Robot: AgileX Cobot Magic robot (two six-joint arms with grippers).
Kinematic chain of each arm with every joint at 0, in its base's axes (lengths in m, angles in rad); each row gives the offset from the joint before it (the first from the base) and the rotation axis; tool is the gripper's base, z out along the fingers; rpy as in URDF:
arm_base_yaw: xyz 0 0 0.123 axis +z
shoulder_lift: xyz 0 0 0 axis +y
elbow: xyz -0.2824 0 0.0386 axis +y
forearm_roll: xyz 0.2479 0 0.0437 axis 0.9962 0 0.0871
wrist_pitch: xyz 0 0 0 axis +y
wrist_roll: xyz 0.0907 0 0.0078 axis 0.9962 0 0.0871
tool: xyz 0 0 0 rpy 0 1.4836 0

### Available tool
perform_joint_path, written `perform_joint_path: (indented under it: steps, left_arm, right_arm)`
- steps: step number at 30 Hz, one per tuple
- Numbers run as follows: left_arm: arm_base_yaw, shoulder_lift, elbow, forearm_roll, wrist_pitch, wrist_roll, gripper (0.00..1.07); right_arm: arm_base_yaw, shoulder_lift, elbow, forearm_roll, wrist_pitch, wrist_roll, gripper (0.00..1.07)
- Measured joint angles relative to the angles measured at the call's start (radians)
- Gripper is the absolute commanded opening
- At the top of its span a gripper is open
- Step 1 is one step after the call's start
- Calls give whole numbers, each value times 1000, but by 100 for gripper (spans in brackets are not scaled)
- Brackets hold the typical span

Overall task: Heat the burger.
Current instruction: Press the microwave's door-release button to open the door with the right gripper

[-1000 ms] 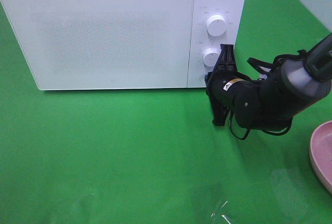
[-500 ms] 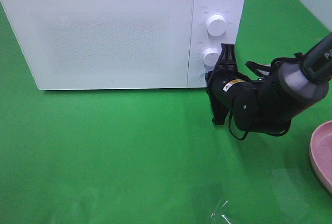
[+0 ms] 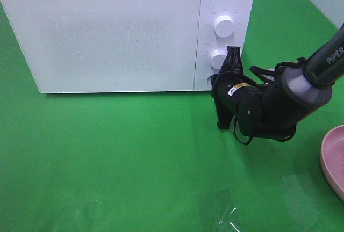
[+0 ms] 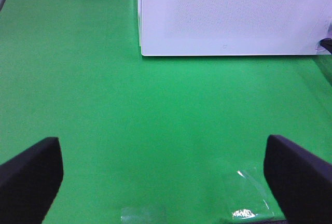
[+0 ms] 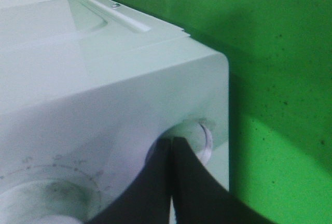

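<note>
My right claw [image 5: 171, 142] is clenched on nothing, tips against the round button [image 5: 204, 137] of the shut microwave [image 3: 118, 33]; my left claw [image 4: 163, 175] hangs released over the green cloth [image 4: 155, 110]. The burger shows nowhere near either claw, nor on the pink plate [image 3: 332, 157] edge off to the right, so I cannot place it. I'd expect it light, soft and loosely stacked: pinch gently across the bun's sides.

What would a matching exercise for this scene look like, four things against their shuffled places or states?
1 microwave
2 left gripper
3 right gripper
4 pink plate

A shut, tips at the round button
B white, door closed
C at the high view's right edge
D open above the green cloth

Pairs: 1-B, 2-D, 3-A, 4-C
</note>
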Motion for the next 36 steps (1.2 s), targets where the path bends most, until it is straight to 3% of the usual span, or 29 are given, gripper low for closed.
perform_joint_path:
  steps: [18, 36]
  left_arm:
    - [0, 0, 0, 0, 0, 0, 98]
    - [0, 0, 0, 0, 0, 0, 98]
  right_arm:
    - [19, 17, -3, 60, -72, -45, 0]
    - [-1, 52, -86, 83, 48, -106, 0]
